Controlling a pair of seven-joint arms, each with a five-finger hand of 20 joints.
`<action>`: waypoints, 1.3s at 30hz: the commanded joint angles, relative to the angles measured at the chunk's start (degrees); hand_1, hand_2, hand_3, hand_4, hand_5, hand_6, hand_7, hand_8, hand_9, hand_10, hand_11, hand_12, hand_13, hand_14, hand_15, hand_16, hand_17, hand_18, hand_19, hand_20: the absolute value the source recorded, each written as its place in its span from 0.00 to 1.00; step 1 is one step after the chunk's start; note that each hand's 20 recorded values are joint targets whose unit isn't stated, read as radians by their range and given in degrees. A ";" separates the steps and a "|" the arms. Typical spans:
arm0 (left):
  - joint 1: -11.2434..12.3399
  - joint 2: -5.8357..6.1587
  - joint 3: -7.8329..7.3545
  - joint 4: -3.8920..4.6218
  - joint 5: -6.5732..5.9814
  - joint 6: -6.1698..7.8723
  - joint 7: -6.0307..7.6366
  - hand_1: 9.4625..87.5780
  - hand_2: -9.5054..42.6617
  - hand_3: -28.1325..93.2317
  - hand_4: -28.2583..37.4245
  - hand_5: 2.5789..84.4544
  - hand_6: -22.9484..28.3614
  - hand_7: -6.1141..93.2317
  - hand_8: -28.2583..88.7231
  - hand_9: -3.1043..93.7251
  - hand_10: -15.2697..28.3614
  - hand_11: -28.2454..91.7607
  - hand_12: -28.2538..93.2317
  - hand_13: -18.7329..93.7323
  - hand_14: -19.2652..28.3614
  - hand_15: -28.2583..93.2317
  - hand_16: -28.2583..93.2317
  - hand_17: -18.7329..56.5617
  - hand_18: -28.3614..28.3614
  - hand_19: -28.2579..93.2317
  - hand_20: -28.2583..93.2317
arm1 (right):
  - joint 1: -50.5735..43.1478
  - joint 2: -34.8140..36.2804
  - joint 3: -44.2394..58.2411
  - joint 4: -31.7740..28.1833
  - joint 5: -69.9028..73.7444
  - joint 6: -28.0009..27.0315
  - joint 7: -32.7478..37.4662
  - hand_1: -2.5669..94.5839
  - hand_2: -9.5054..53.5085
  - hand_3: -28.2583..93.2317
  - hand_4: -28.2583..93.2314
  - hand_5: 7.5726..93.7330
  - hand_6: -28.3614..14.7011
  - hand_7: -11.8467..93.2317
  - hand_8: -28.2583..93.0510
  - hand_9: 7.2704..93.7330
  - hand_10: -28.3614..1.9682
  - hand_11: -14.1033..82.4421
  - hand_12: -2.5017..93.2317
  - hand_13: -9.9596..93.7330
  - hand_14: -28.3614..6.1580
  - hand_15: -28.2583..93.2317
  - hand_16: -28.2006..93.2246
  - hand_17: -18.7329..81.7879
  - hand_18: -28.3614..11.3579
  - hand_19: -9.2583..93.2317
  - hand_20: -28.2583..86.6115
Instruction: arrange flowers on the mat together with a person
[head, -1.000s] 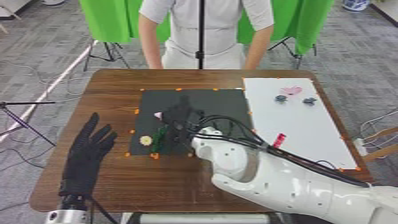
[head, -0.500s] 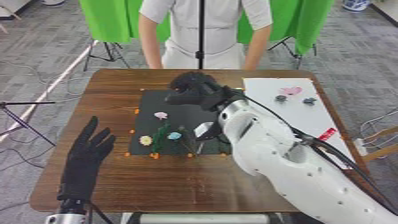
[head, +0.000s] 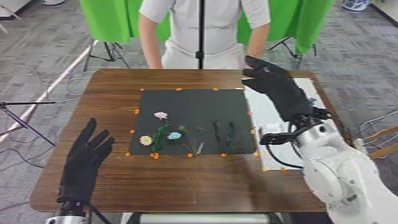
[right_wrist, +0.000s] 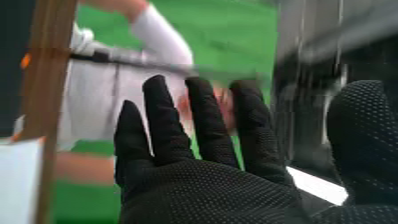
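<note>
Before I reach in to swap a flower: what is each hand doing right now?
Left hand: open, holding nothing.
Right hand: open, empty, raised over the white sheet.

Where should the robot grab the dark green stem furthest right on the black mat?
Probably pinch the dark green stem near its middle, from above, squeezing its left and right sides: it lies long and thin, pointing away from the robot, with a gap to the neighbouring stem.
</note>
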 joint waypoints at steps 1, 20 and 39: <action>-0.28 -2.07 0.41 1.03 0.61 -1.51 -1.21 0.11 0.24 0.86 0.00 0.25 0.40 0.17 0.16 0.31 0.63 0.30 0.34 0.36 0.77 0.37 0.24 0.09 0.91 0.58 0.28 | -13.62 -2.31 5.30 -0.33 11.14 3.87 -4.41 0.22 0.30 0.78 0.02 0.33 0.70 0.21 0.16 0.36 0.48 0.21 0.21 0.38 0.29 0.34 0.46 0.21 0.27 0.35 0.43; -1.67 -2.27 1.29 2.04 1.08 -1.94 -2.00 0.11 0.24 0.86 0.00 0.25 0.40 0.17 0.16 0.32 0.63 0.30 0.34 0.36 0.77 0.37 0.24 0.09 0.91 0.58 0.28 | -13.62 -2.57 5.19 -0.50 9.68 6.02 -2.20 0.21 0.30 0.79 0.02 0.32 0.72 0.20 0.16 0.35 0.49 0.19 0.22 0.38 0.29 0.32 0.49 0.20 0.25 0.34 0.44; -1.56 -1.98 1.40 1.91 0.74 -1.62 -2.18 0.12 0.24 0.86 0.00 0.25 0.40 0.17 0.16 0.32 0.64 0.30 0.34 0.36 0.77 0.37 0.24 0.10 0.91 0.58 0.28 | -13.36 -2.88 4.52 -0.19 11.68 5.60 -1.56 0.21 0.30 0.79 0.02 0.32 0.73 0.21 0.16 0.35 0.49 0.20 0.22 0.39 0.29 0.33 0.49 0.20 0.25 0.35 0.44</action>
